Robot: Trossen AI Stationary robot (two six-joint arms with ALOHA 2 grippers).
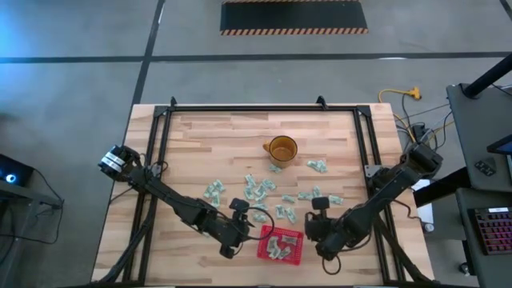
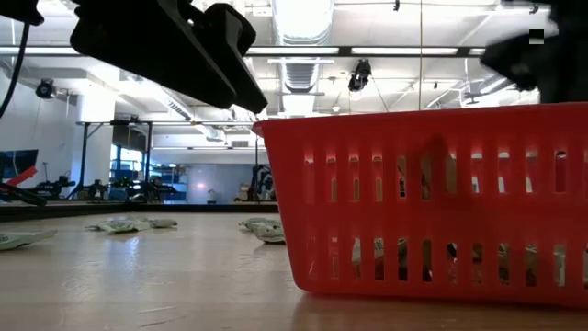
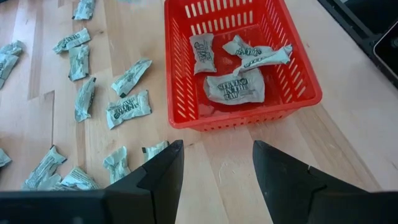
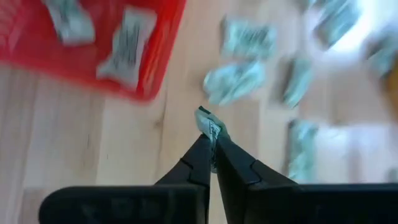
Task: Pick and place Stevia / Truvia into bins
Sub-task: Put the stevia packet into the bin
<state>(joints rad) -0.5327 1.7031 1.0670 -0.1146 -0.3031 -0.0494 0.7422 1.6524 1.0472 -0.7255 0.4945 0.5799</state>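
Note:
The bin is a red mesh basket (image 1: 281, 245) near the table's front edge, with several pale green Stevia packets (image 3: 235, 87) lying in it. More packets (image 1: 261, 192) lie flat on the wood between the basket and the amber mug (image 1: 282, 148). My right gripper (image 4: 211, 140) is just right of the basket (image 4: 93, 43), shut on one packet (image 4: 207, 121). My left gripper (image 3: 214, 168) stands open just left of the basket (image 3: 242, 62), with nothing between its fingers. My right gripper pinches one packet between its two fingertips, by one end. The packet's other end (image 4: 205, 117) sticks out past the fingertips. The fingers slant down toward the table. The packet looks lifted off the wood, to the right of the basket.
Loose packets (image 3: 127, 107) lie on the table just beyond my left gripper, and others (image 1: 318, 166) to the right of the mug. A black frame (image 1: 264, 108) runs along the table's far edge and sides. In the low view the basket (image 2: 432, 202) fills the foreground.

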